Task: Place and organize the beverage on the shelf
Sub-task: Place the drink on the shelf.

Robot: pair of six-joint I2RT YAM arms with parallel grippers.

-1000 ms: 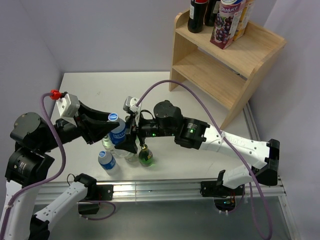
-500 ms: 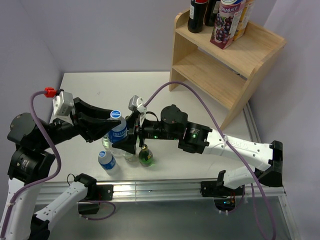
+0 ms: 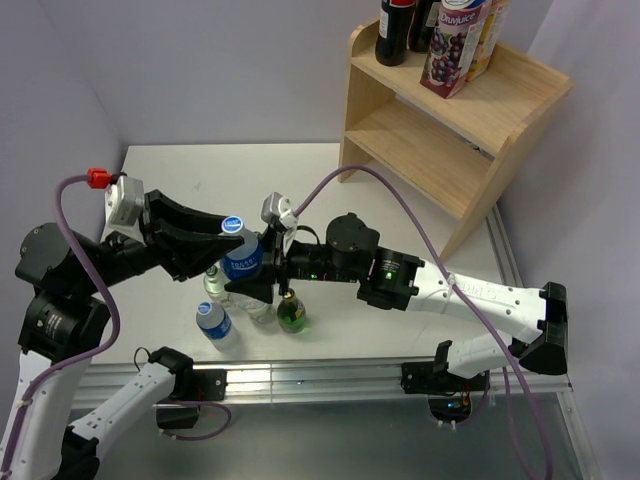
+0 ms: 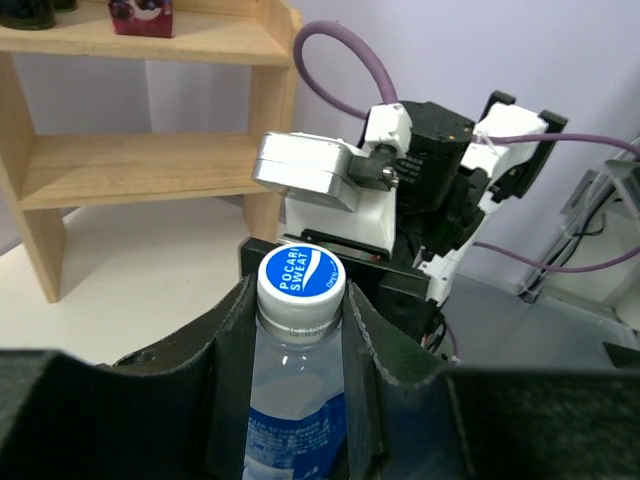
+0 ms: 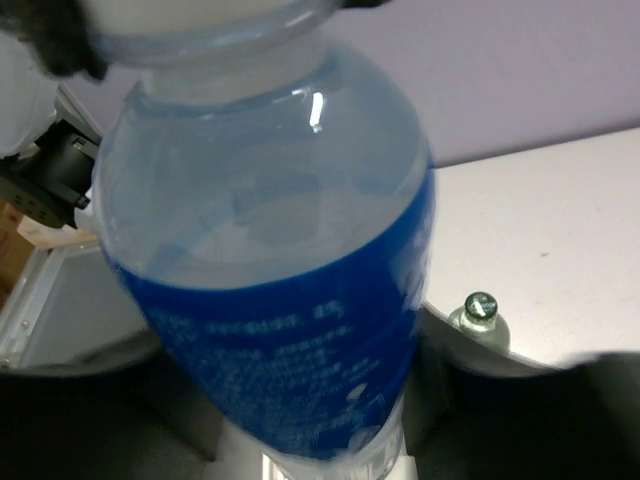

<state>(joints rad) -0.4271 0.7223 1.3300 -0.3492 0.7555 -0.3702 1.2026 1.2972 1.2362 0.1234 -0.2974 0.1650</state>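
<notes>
A clear bottle with a blue label and a blue-and-white cap (image 3: 241, 257) (image 4: 300, 398) (image 5: 270, 300) hangs above the table between both arms. My left gripper (image 3: 226, 240) (image 4: 297, 322) is shut on its neck just under the cap. My right gripper (image 3: 253, 288) (image 5: 320, 410) is shut on its labelled body lower down. The wooden shelf (image 3: 440, 150) (image 4: 140, 165) stands at the back right. Its top tier holds dark cola bottles (image 3: 395, 30) and juice cartons (image 3: 455, 40). The lower tier is bare.
Under the held bottle several drinks stand on the table: a green glass bottle (image 3: 292, 313), a small blue-capped water bottle (image 3: 213, 322), and a green-capped glass bottle (image 3: 213, 286) (image 5: 480, 310). The right arm's purple cable (image 3: 400, 200) arcs over the table toward the shelf.
The right gripper has closed on the bottle's body. The left gripper has kept its hold on the neck and lifted the bottle slightly.
</notes>
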